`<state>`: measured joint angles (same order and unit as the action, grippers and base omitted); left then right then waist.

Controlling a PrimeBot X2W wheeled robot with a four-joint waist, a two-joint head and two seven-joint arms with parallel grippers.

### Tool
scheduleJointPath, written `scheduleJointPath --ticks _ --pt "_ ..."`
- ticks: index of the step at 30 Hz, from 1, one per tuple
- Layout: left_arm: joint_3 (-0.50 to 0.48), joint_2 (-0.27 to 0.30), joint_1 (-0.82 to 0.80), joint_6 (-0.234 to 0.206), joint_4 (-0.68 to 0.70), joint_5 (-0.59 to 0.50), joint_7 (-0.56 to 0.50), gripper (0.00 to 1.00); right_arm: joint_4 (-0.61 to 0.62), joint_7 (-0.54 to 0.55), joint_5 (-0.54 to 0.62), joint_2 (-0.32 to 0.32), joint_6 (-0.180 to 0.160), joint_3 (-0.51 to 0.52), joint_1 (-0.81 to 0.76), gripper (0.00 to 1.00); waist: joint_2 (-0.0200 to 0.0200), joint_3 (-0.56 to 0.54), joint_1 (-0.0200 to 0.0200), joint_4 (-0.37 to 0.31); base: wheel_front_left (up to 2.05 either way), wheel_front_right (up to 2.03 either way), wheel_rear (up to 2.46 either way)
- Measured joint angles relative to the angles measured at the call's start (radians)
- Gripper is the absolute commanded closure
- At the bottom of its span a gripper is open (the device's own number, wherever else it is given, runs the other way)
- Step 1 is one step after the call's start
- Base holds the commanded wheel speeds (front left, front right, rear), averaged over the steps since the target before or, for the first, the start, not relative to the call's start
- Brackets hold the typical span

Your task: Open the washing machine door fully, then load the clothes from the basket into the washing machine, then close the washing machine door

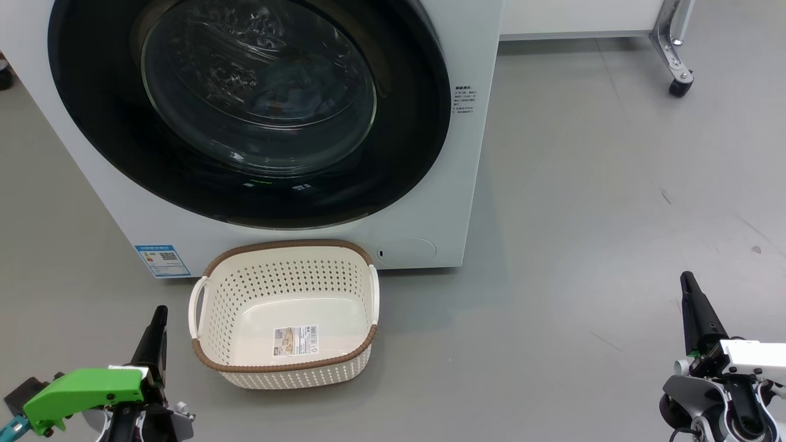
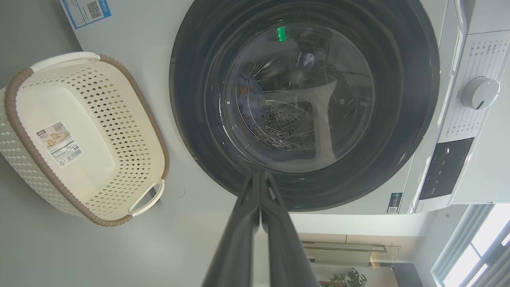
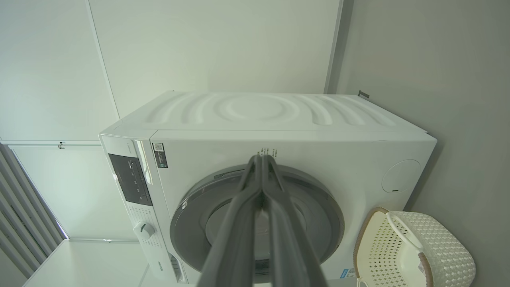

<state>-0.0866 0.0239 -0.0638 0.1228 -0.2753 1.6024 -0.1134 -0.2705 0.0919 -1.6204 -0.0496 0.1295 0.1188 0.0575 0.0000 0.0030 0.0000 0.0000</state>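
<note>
We are holding the left gripper point(image 1: 161, 312) and right gripper point(image 1: 686, 279) with fingers together, off the door point(image 1: 98, 123); if unlatched, it may be swinging open.

The head camera is looking down from close by at the big white front-loading washing machine point(image 1: 466, 184), upper left, and the small cream-white perforated plastic basket point(image 1: 295, 377), lower centre. The left wrist camera is facing the round black-rimmed glass door point(image 2: 191, 99) closely, rolled sideways, while the right wrist camera is viewing the whole washing machine from farther back; all three are sharing the basket.
</note>
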Motion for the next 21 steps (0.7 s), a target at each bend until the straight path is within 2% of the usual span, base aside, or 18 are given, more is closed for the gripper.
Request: scheduleJointPath --ticks 21 --pt "0.000 0.000 0.000 0.000 0.000 0.000 0.000 1.00 0.000 0.000 0.000 0.000 0.000 0.001 0.000 1.00 0.0000 0.000 0.0000 0.000 0.00 0.00 0.00"
